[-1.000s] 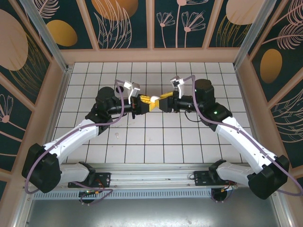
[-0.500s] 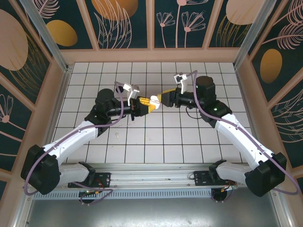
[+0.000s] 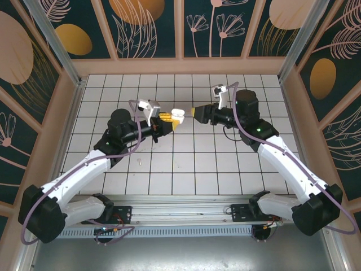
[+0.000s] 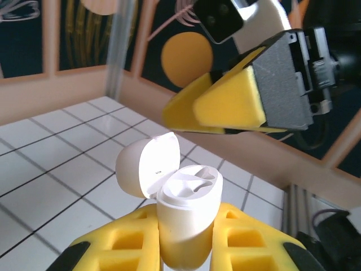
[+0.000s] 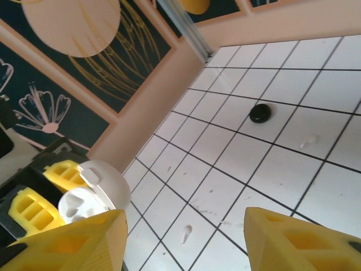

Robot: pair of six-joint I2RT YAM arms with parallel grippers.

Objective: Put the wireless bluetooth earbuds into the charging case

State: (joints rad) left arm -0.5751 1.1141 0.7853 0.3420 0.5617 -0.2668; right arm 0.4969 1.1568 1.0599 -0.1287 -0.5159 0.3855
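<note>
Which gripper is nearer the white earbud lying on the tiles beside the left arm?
Left. The left gripper, shut on the charging case, hangs above the tiles just beyond and to the right of the earbud. The right gripper, open, sits farther right, facing the case.

The right pincer (image 3: 198, 112) is pulling back from the left pincer (image 3: 171, 118), opening a gap where the two were meeting a second ago, while the left pincer is drawing the white rounded open-lidded charging case (image 3: 177, 113) slightly leftward.
</note>
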